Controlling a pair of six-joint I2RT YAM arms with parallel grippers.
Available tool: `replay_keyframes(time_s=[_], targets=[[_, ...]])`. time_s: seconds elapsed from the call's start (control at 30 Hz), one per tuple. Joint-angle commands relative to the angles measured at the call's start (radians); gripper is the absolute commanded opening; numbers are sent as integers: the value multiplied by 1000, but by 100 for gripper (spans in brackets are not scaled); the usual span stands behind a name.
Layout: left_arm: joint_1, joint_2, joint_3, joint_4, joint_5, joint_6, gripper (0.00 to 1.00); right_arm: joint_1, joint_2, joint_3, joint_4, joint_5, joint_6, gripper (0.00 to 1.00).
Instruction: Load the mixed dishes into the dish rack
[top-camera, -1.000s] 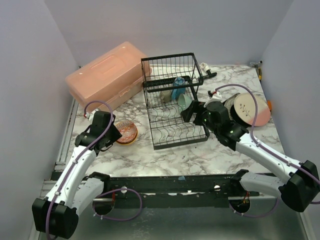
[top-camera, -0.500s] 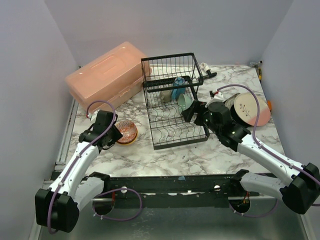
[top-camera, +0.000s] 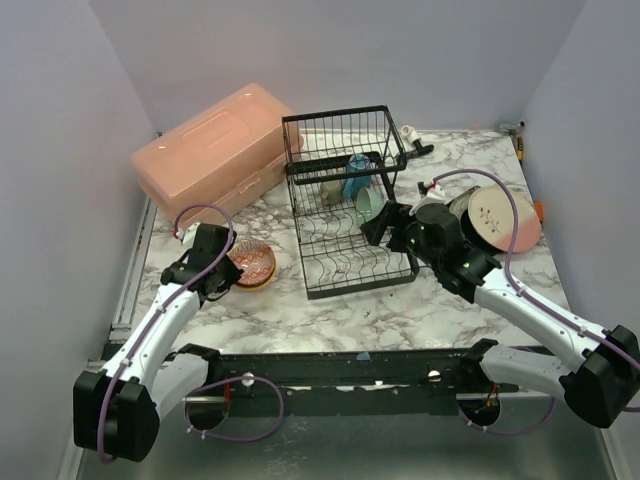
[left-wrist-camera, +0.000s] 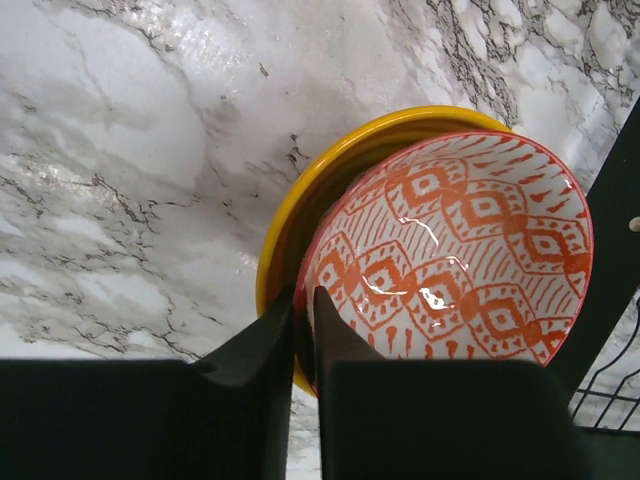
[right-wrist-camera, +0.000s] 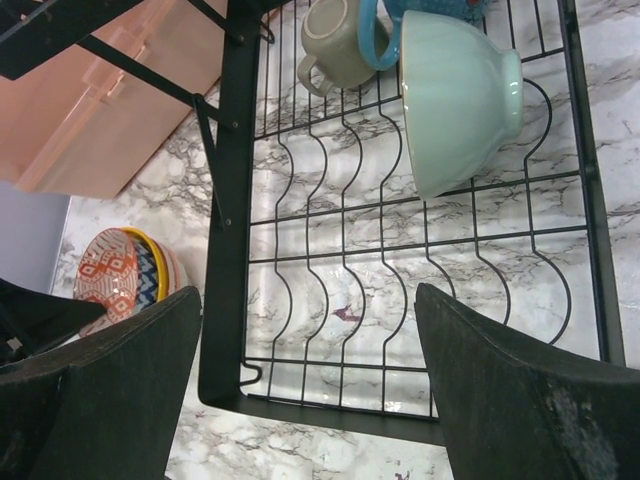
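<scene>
The red-patterned bowl (left-wrist-camera: 450, 240) sits tilted inside a yellow bowl (left-wrist-camera: 300, 200) on the marble, left of the dish rack (top-camera: 345, 205). My left gripper (left-wrist-camera: 303, 310) is shut on the red bowl's near rim, one finger inside and one outside; it also shows in the top view (top-camera: 226, 270). My right gripper (right-wrist-camera: 310, 370) is open and empty, hovering over the rack's lower plate slots (right-wrist-camera: 400, 250). A mint green bowl (right-wrist-camera: 455, 95), an olive mug (right-wrist-camera: 335, 40) and a blue piece (top-camera: 356, 175) stand in the rack. A pink-cream plate (top-camera: 497, 215) lies at the right.
The salmon-pink plastic box (top-camera: 215, 150) stands at the back left, close to the rack. A white mug (top-camera: 410, 133) lies behind the rack. A blue-patterned bowl (right-wrist-camera: 147, 272) shows in the bowl stack. Walls close in on both sides.
My left gripper has shifted slightly nearer along the bowl stack and holds the red bowl's rim. The right arm has barely moved.
</scene>
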Motion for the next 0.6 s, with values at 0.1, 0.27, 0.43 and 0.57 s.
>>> replay_keyframes(time_s=[0.1,0.27,0.43,0.57], targets=[[5,-76,-23,13,2,19,0,4,8,5,26,-75,40,89],[6,-194,-6,12,40,28,0,22,58,15,30,-102,76,86],[7,-335,5,26,78,34,0,34,76,21,59,-163,112,86],[7,-413,26,55,157,34,0,49,89,11,171,-307,120,89]])
